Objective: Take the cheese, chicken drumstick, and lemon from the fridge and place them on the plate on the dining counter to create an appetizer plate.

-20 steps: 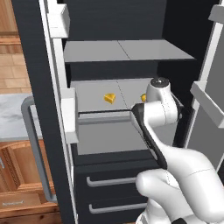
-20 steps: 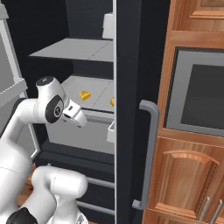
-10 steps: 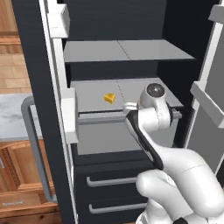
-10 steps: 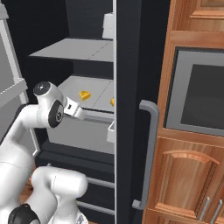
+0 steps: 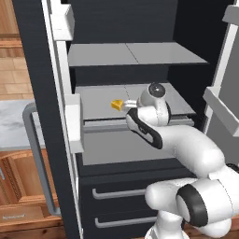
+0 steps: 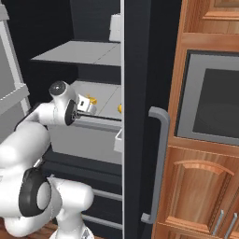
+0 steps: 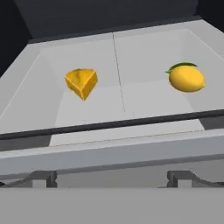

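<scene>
The fridge (image 5: 28, 70) stands open. On its light grey middle shelf (image 7: 122, 103) lie the cheese (image 7: 82, 82), a yellow-orange wedge on the left, and the lemon (image 7: 187, 78) on the right. The cheese (image 5: 117, 104) also appears in the left base view, just left of my hand. My gripper (image 7: 113, 179) is open at the shelf's front edge, level with both foods and short of them, holding nothing. From the right base view, the gripper (image 6: 87, 105) sits beside the cheese (image 6: 93, 100), and the lemon (image 6: 120, 108) peeks past the door edge. The chicken drumstick, plate and dining counter are out of view.
A dark rail crosses the shelf front (image 7: 131, 122). Another shelf (image 5: 135, 53) hangs close above. Fridge drawers (image 5: 116, 191) lie below. The open doors carry white bins (image 5: 219, 102) and a grey bar handle (image 6: 158, 158). A wall oven (image 6: 210, 102) stands right; a marble counter (image 5: 9, 126) left.
My hand has swung left and forward along the middle shelf toward the cheese. It now covers the lemon in the left base view. The foods have not moved.
</scene>
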